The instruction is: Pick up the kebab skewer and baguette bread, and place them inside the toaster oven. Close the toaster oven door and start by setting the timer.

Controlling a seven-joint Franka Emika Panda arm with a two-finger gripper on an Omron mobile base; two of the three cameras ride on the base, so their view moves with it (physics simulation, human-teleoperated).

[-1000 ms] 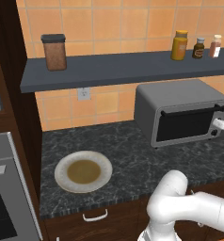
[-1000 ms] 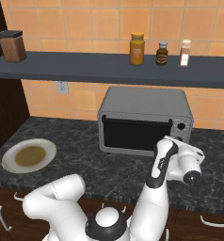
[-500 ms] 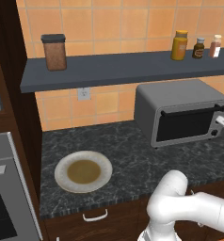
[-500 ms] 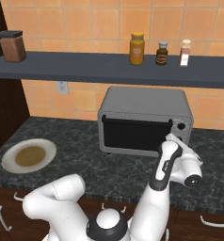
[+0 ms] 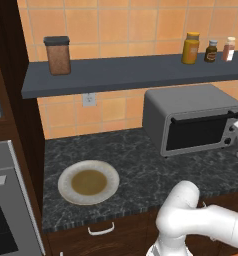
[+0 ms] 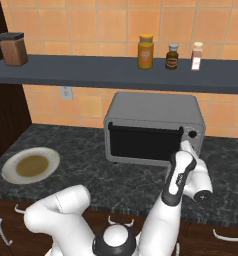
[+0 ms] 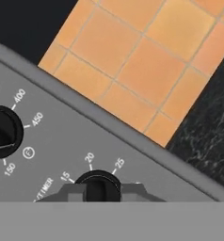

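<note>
Timer knob (image 7: 99,187) between jaws (clamped).

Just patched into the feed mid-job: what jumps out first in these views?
The end effector is shut on the timer knob at the lower right of the toaster oven, whose door is closed. To the left on the dark counter sits a plate; jars line the shelf above.

you've brought the hand (image 6: 187,146) up from the lower right corner of the toaster oven (image 6: 153,127) over the last second; it now sits against the knob panel, just under the upper knob (image 6: 192,134). its fingers are pinched on the timer knob (image 7: 100,187), wrist dropped slightly.
</note>
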